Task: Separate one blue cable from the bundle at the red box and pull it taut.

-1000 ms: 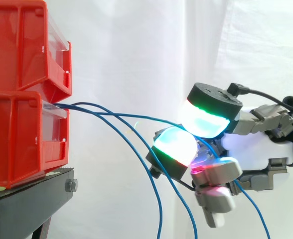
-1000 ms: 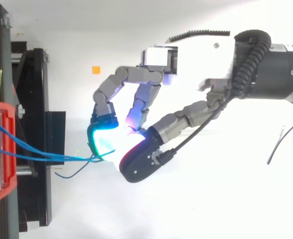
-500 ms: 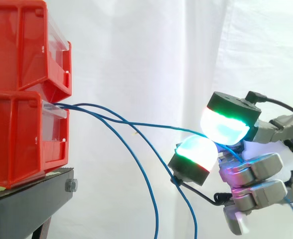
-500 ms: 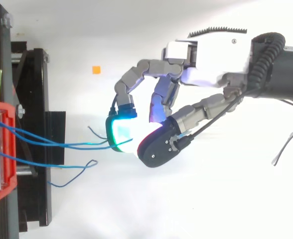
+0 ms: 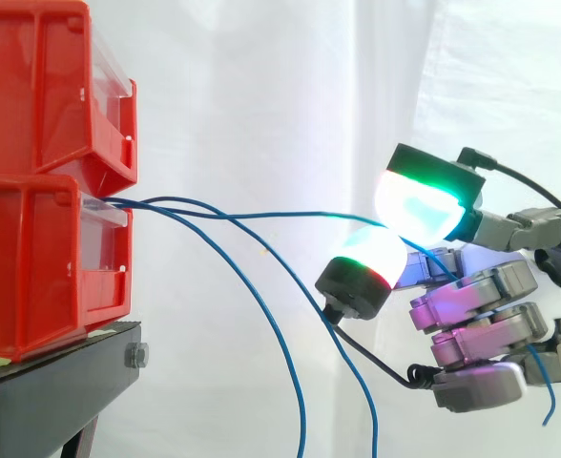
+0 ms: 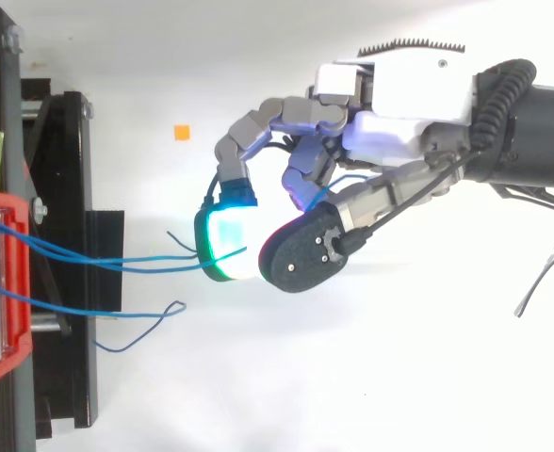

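Spanning red box [image 5: 42,258] to hand [image 6: 404,137], blue cable [image 5: 261,216] pinched between pads [image 5: 419,205]

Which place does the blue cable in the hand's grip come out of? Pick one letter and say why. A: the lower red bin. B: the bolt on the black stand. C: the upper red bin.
A: in the side view the blue cable pinched between the pads of the hand runs nearly level back to the front lip of the lower red bin.

no legible text, no labels or numbers
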Motion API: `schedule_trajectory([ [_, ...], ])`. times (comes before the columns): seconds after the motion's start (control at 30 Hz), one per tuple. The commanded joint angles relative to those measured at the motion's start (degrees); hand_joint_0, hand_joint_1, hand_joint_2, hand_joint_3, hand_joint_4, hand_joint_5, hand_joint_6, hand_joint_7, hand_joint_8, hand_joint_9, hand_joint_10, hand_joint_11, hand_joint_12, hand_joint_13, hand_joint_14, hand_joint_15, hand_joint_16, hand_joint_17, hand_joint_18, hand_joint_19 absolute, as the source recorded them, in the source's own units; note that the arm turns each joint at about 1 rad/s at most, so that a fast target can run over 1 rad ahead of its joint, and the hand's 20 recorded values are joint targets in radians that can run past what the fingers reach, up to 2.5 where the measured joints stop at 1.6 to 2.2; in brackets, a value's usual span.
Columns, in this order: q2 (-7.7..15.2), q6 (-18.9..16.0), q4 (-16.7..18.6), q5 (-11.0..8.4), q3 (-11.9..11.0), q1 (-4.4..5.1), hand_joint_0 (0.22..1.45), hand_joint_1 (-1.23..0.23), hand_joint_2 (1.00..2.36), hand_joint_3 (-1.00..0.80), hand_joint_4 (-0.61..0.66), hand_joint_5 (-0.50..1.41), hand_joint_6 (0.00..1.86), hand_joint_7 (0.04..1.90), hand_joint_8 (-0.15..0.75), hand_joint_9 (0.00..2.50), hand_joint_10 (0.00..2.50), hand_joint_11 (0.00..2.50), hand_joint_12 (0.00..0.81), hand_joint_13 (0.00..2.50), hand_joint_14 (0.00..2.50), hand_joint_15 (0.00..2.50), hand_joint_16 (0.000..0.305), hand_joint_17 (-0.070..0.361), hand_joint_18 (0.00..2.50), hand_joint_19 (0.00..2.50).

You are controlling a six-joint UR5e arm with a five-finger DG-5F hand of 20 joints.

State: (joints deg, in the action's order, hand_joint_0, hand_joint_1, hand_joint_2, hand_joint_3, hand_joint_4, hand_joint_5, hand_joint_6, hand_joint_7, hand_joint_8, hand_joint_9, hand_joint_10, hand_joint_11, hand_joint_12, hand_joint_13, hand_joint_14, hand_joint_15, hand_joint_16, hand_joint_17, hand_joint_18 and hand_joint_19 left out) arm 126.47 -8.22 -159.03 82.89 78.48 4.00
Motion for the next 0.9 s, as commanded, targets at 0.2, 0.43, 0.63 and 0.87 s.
schedule_trajectory([
  [0.2,0.00,-1.09,-1.64,-0.19,0.00,-0.05,0.73,-0.79,1.01,-0.39,-0.07,-0.17,0.92,0.97,0.253,1.09,1.43,1.21,0.316,0.99,2.15,1.38,0.024,0.053,1.40,1.98],
  [0.43,0.00,0.05,-2.78,-0.19,0.00,0.04,0.73,-0.79,1.01,-0.38,-0.07,-0.17,0.91,0.99,0.254,1.10,1.43,1.25,0.322,0.97,2.27,1.38,0.026,0.059,1.43,2.04],
  [0.63,0.00,0.49,-2.78,-0.10,0.00,-0.05,0.73,-0.79,1.01,-0.38,-0.08,-0.17,0.91,0.99,0.254,1.10,1.43,1.22,0.315,0.97,2.26,1.36,0.026,0.058,1.42,2.03],
  [0.87,0.00,0.93,-2.69,-0.19,0.00,-0.05,0.73,-0.79,1.01,-0.39,-0.09,-0.17,0.92,0.99,0.249,1.10,1.42,1.24,0.314,0.97,2.24,1.36,0.026,0.058,1.41,2.02],
])
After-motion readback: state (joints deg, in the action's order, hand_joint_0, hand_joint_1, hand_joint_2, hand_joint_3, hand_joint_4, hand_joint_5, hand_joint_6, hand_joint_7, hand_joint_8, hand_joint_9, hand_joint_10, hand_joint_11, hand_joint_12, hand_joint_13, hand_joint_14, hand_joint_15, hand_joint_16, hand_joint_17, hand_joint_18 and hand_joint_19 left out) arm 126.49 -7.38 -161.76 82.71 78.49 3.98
